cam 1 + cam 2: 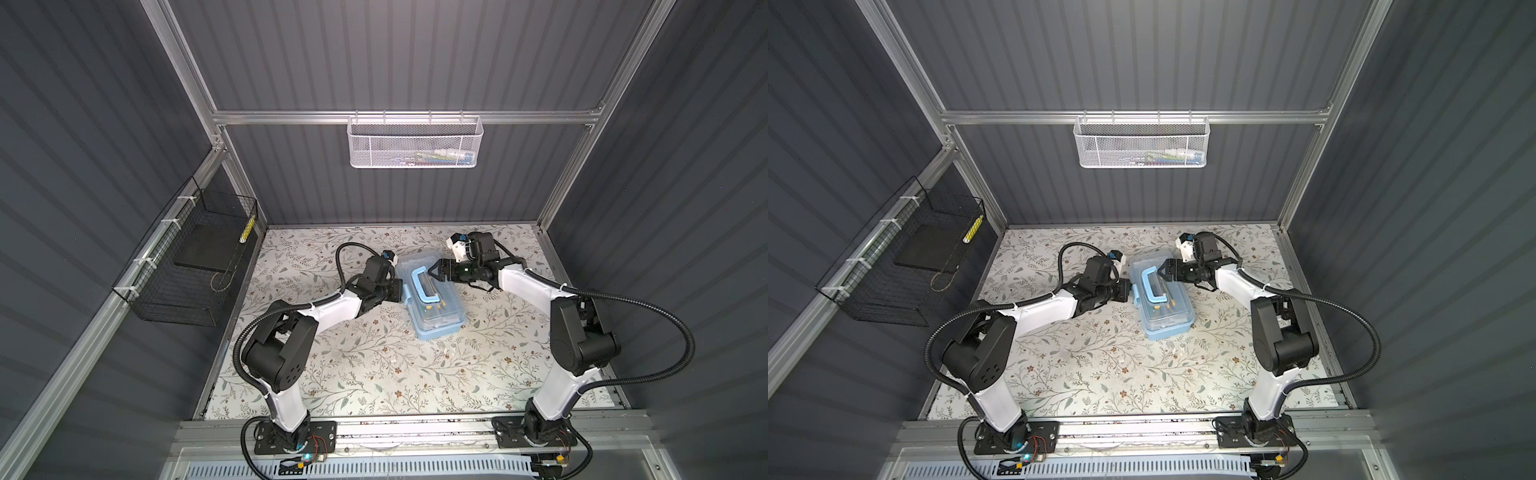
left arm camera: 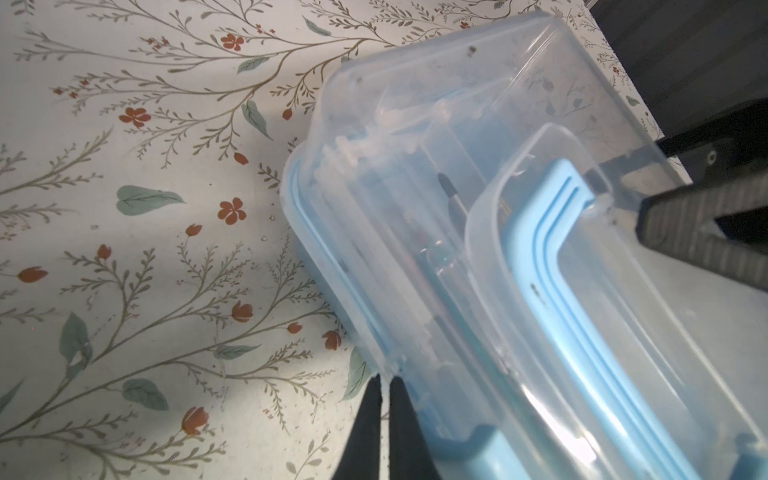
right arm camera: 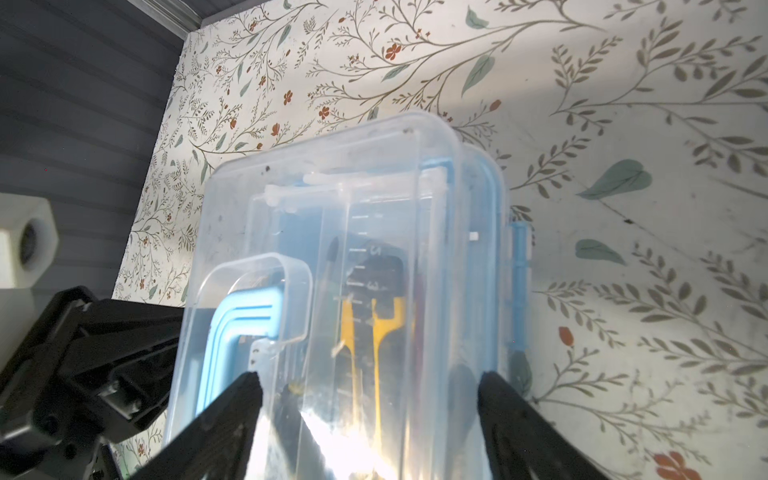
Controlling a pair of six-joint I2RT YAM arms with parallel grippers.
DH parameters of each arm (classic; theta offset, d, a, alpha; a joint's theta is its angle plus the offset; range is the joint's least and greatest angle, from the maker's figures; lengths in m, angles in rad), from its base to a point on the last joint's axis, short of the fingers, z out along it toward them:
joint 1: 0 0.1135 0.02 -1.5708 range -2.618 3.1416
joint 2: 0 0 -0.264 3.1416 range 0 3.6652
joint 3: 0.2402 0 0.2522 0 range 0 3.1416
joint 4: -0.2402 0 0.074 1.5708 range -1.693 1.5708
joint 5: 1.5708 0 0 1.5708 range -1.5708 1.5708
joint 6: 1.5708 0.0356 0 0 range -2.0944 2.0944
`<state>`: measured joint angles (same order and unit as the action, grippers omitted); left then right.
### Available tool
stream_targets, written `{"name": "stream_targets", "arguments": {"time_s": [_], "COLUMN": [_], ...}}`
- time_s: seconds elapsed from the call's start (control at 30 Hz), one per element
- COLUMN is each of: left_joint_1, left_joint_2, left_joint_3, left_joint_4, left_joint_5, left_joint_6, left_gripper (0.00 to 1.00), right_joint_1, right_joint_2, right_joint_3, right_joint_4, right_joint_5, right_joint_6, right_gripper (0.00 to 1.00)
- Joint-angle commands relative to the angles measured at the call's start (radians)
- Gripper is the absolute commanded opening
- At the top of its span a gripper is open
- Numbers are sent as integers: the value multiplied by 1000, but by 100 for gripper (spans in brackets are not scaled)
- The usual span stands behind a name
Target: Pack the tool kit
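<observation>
The left gripper (image 2: 385, 380) sits closest in its wrist view. Its two black fingers (image 2: 365, 424) stand nearly together with only a narrow slit between them. Their tips are right at the rim of the tool kit (image 2: 415, 199), a small rectangular light-blue plastic box with a clear see-through lid. The right gripper (image 3: 370, 376) is spread wide above that lid. One finger is beside a corner of the pale-blue U-shaped handle (image 3: 245, 311), which lies flat on the lid, and the other is by the lid's long edge; whether they press on the plastic I cannot tell. Through the lid a yellow-handled tool (image 3: 376, 332) shows inside. In both top views the box lies askew on the floral-patterned counter (image 1: 374, 374), about midway between its left and right edges and nearer its back edge. A white mesh basket (image 1: 415, 143) hangs on the back wall and a black wire basket (image 1: 187, 266) on the left wall.
</observation>
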<state>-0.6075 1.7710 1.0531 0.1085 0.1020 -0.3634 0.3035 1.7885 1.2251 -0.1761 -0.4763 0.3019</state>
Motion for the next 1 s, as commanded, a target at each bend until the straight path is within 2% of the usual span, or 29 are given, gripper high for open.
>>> {"name": "stream_targets", "arguments": {"time_s": [0.0, 0.17, 0.23, 0.3, 0.4, 0.47, 0.53, 0.77, 0.97], "left_joint_1": [-13, 26, 34, 34, 34, 34, 34, 34, 35], "left_joint_2": [-6, -22, -39, -51, -47, -44, -49, -93, -188], "left_joint_3": [-62, -149, -170, -186, -232, -273, -300, -353, -390], "left_joint_4": [142, 239, 250, 270, 388, 473, 506, 514, 410], "left_joint_5": [142, 172, 173, 180, 220, 260, 263, 259, 191], "left_joint_6": [-84, -157, -161, -173, -239, -285, -301, -299, -249], "left_gripper": [17, 45, 51, 50, 37, 20, 13, 14, 29], "right_joint_1": [19, 19, 19, 18, 18, 19, 17, 19, 18], "right_joint_2": [30, 29, 27, 28, 30, 30, 28, 29, 34], "right_joint_3": [-12, -15, -17, -17, -20, -22, -27, -27, -30], "right_joint_4": [-79, -85, -85, -83, -75, -72, -72, -76, -72], "right_joint_5": [-39, -38, -38, -38, -41, -43, -44, -38, -36], "right_joint_6": [-9, -15, -14, -11, -3, 1, 2, -1, 5], "right_gripper": [83, 83, 83, 83, 83, 83, 83, 83, 83]}}
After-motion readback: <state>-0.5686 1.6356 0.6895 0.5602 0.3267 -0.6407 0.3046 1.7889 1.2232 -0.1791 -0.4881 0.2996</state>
